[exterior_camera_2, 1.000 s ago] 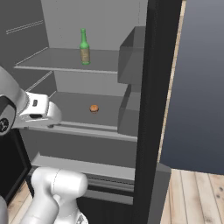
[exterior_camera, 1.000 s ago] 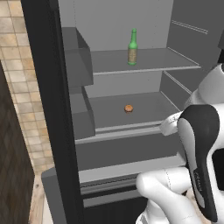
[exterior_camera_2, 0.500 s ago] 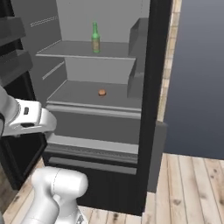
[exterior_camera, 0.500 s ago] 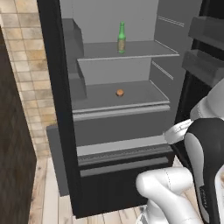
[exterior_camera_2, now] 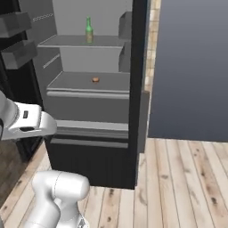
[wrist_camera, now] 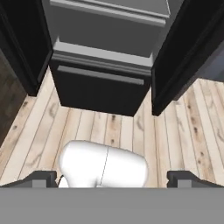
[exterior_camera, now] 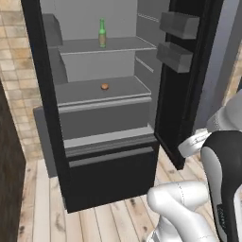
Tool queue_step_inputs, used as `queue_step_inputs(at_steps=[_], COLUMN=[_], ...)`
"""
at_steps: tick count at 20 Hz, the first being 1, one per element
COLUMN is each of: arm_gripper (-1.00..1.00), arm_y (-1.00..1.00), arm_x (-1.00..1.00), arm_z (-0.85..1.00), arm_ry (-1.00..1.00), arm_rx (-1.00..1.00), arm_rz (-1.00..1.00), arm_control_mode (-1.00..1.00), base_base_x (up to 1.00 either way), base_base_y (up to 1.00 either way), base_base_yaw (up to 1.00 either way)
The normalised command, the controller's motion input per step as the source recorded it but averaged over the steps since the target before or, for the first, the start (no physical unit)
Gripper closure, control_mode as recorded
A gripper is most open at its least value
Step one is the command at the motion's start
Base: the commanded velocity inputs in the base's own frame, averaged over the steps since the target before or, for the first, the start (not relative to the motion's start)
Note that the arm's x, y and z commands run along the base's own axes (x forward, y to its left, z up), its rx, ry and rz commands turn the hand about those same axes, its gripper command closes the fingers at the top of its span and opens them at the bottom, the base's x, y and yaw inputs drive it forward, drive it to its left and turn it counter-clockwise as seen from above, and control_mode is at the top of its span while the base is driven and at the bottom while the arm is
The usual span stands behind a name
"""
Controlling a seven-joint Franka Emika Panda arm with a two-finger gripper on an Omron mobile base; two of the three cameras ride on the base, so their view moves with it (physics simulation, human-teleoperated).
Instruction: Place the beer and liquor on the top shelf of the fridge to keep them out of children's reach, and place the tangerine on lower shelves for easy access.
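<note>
The fridge (exterior_camera: pixel 108 170) stands open ahead of me. The slim green beer (exterior_camera: pixel 102 33) (exterior_camera_2: pixel 89 30) stands upright on the top shelf (exterior_camera: pixel 127 45) (exterior_camera_2: pixel 62 41). Below it, the small orange tangerine (exterior_camera: pixel 104 86) (exterior_camera_2: pixel 95 79) lies on a lower shelf (exterior_camera: pixel 127 87) (exterior_camera_2: pixel 67 82). The liquor is out of view. In the hand view my gripper (wrist_camera: pixel 112 179) is open and holds nothing. Its fingertips (wrist_camera: pixel 41 178) are set wide apart, well back from the fridge's bottom drawer (wrist_camera: pixel 100 83) and above the wooden floor.
The black fridge door (exterior_camera: pixel 189 80) hangs open on the right with two grey bins (exterior_camera: pixel 178 23) (exterior_camera_2: pixel 20 51). The other door edge (exterior_camera_2: pixel 138 89) juts out. A brick wall (exterior_camera: pixel 9 71) stands left, a dark grey wall (exterior_camera_2: pixel 196 67) right. Wooden floor (exterior_camera_2: pixel 187 178) stretches before the fridge.
The whole picture has shifted: the base has backed away from the fridge, which now looks smaller and farther. Beer and tangerine rest where they were. The gripper stays open.
</note>
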Motion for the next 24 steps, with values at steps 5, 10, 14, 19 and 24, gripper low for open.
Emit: queue_step_inputs(at_steps=[5,10,14,19,24], arm_gripper=[-1.00,-1.00,-1.00,-1.00,-1.00], arm_y=[0.00,0.00,0.00,0.00,0.00], arm_x=[0.00,0.00,0.00,0.00,0.00], arm_z=[0.00,0.00,0.00,0.00,0.00], arm_ry=[0.00,0.00,0.00,0.00,0.00], arm_rx=[0.00,0.00,0.00,0.00,0.00], arm_rz=[0.00,0.00,0.00,0.00,0.00], arm_control_mode=[1.00,1.00,1.00,1.00,1.00], base_base_x=[-0.26,-0.21,-0.52,-0.55,-0.47], base_base_y=[-0.53,-0.35,-0.20,-0.16,-0.03], base_base_yaw=[-0.41,-0.51,-0.61,-0.71,-0.77])
